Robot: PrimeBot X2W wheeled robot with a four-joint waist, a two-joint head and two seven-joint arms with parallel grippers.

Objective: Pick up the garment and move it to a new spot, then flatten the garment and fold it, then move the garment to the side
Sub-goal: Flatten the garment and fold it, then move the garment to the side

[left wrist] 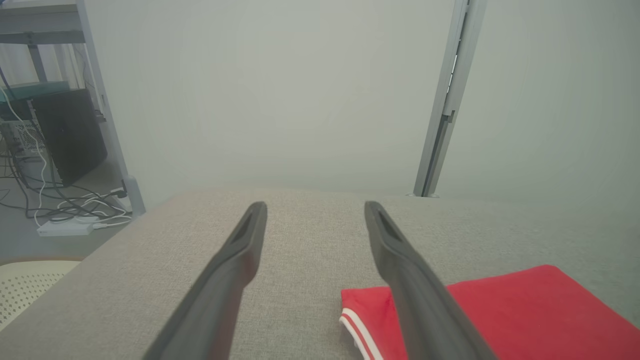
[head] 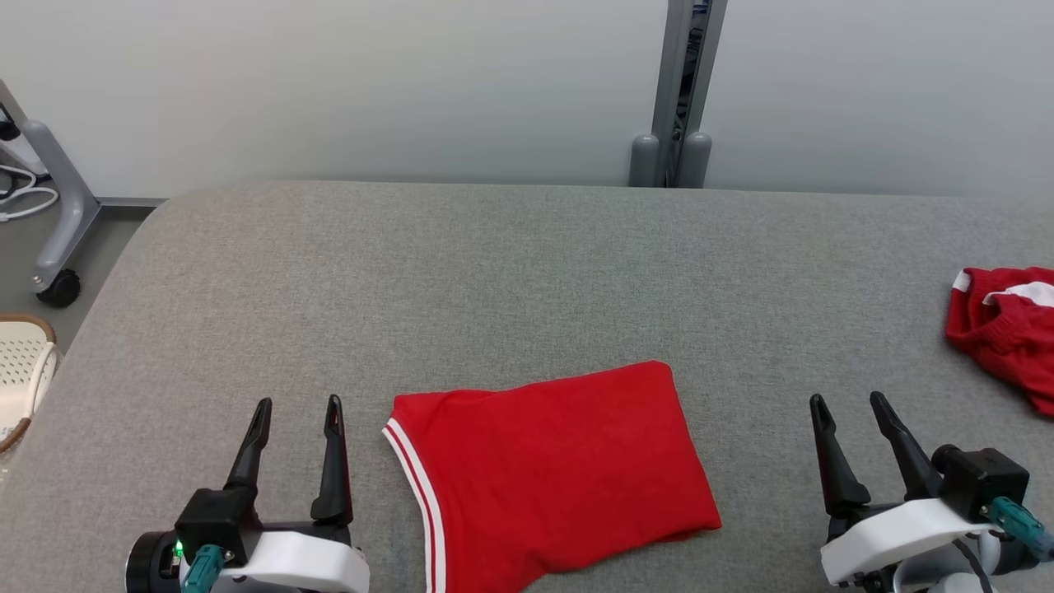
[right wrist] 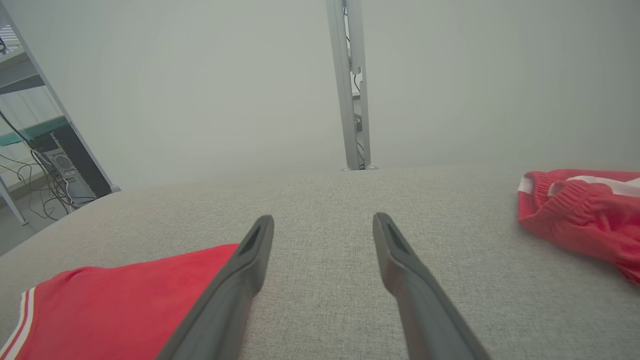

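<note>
Grey woven cloth covers the wide surface (head: 527, 272) on which everything here lies. The left fingers (head: 332, 461) stand wide apart with nothing between them, just beside the striped edge of the folded garment (head: 552, 469). The right fingers (head: 835, 461) are equally wide and bare, a little way off its other side. The red garment lies flat between the two, near the robot. Its near edge runs off the bottom of the head view, so I cannot tell how close it comes to the surface's edge.

It looks already folded, so I judge that moving it aside is what remains. The main risk is a pinch that takes only the top layer: the fold would then fall open when lifted. A drag instead of a lift could bunch it, since the covering looks rough enough to catch thin fabric. Uneven lifting by the two arms could skew the neat rectangle. A move to the right could also land it against the crumpled red garment (head: 1000, 329), which lies well apart near the right edge.

Beyond the far edge stand a plain pale wall (head: 329, 82) and a grey upright post (head: 679, 82). A wheeled stand (head: 58, 222) and a pale perforated item (head: 20, 362) sit on the left. The left wrist view adds floor cables (left wrist: 75, 210) and a dark case (left wrist: 67, 132).
</note>
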